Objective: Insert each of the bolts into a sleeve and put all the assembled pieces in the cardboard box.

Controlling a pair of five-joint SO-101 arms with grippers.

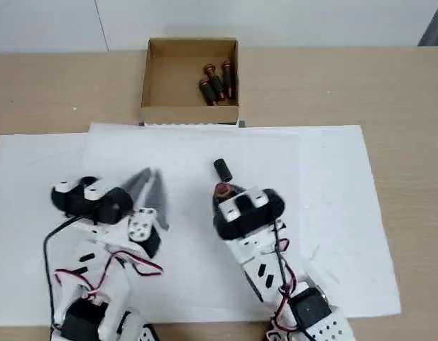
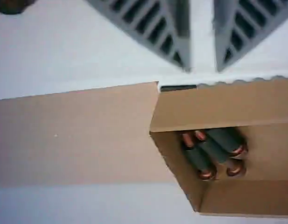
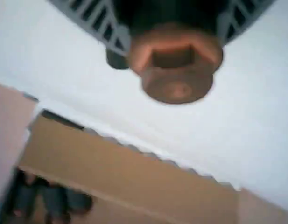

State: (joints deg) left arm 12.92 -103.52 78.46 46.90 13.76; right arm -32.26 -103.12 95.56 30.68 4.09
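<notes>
A copper bolt (image 3: 176, 70) with a hexagonal head sits in my right gripper (image 3: 174, 28), which is shut on it just above the white paper. In the high view this gripper (image 1: 222, 190) holds the bolt (image 1: 222, 188) right in front of a loose black sleeve (image 1: 222, 169), which lies on the paper. The sleeve (image 3: 116, 59) peeks out beside the bolt head. My left gripper (image 1: 153, 174) is above the paper to the left, slightly open and holding nothing; its grey fingertips (image 2: 183, 58) point toward the cardboard box (image 1: 156, 78). Three assembled pieces (image 1: 215, 82) lie in the box's right part.
White paper (image 1: 332, 213) covers the middle of the wooden table (image 1: 389, 85). The box (image 2: 228, 109) stands just past the paper's far edge, and its near wall faces both grippers. The assembled pieces (image 2: 214, 154) lie close together against one side wall.
</notes>
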